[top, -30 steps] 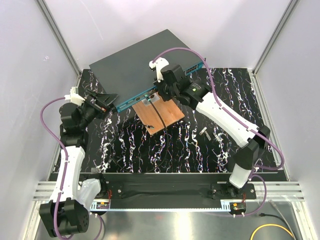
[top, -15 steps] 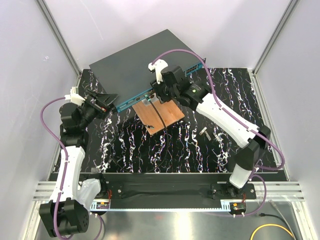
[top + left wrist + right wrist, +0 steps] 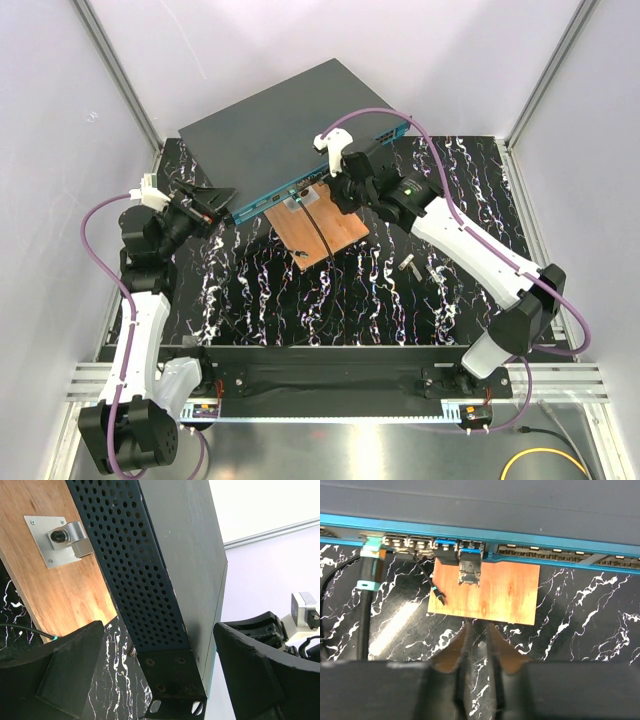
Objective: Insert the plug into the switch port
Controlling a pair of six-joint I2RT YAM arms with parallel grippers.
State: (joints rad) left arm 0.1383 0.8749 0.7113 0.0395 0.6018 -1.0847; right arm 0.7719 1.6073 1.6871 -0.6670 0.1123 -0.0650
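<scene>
Ahead of right pincer (image 3: 479,626), the switch (image 3: 520,500)

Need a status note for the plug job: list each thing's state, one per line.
switch: lying flat, teal port face toward the arms.
plug: blue-tabbed, appears seated in a port, nothing gripping it.
left gripper: open, fingers either side of the switch's end.
right gripper: jaws narrow, open or shut unclear, apart from the switch.
board: flat, far part beneath the switch.

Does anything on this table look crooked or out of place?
Yes. The switch sits askew, turned diagonally to the black marbled table, its far corner apparently beyond the table's back edge. The wooden board partly beneath it is skewed likewise.
</scene>
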